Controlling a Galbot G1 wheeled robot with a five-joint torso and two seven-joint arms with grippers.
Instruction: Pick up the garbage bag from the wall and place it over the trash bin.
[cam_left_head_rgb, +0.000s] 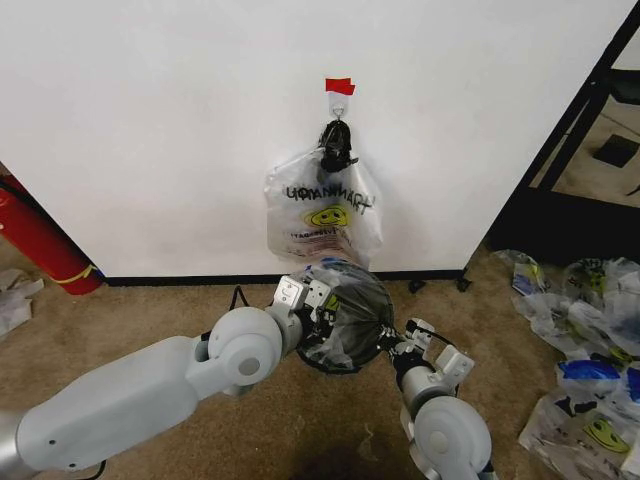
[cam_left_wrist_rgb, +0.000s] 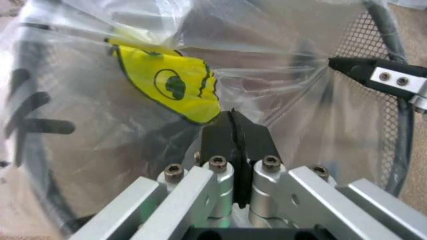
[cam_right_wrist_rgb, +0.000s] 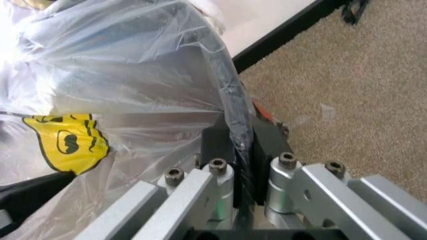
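We've got the garbage bag (cam_left_head_rgb: 345, 318) off the wall (cam_left_head_rgb: 150, 120) already & stretched across the mouth of the trash bin (cam_left_head_rgb: 338, 362), which sits on the carpet just below the hook (cam_left_head_rgb: 338, 100) at approx 6 o'clock from it. Left gripper (cam_left_head_rgb: 318, 312) sits over the bin's mouth, inside the rim; in its wrist view the fingers (cam_left_wrist_rgb: 220, 137) are pressed together w/ thin film beneath them, yellow smiley patch (cam_left_wrist_rgb: 175, 85) just beyond. Right gripper (cam_left_head_rgb: 400, 345) is at the 3–4 o'clock rim; its fingers (cam_right_wrist_rgb: 220, 145) are narrow too, clamped on the bag's edge right where it crosses the black rim, carpet (cam_right_wrist_rgb: 347, 75) beside it. So only the right end of the opening is held over the bin. Another bag w/ dark lettering (cam_left_head_rgb: 325, 215) hangs on the hook at 12 o'clock from the bin – not ours. We judge pick-up done, spreading mostly done; what's left is seating the edge down around the rim & letting go. We can't tell how far round the rim the film has caught
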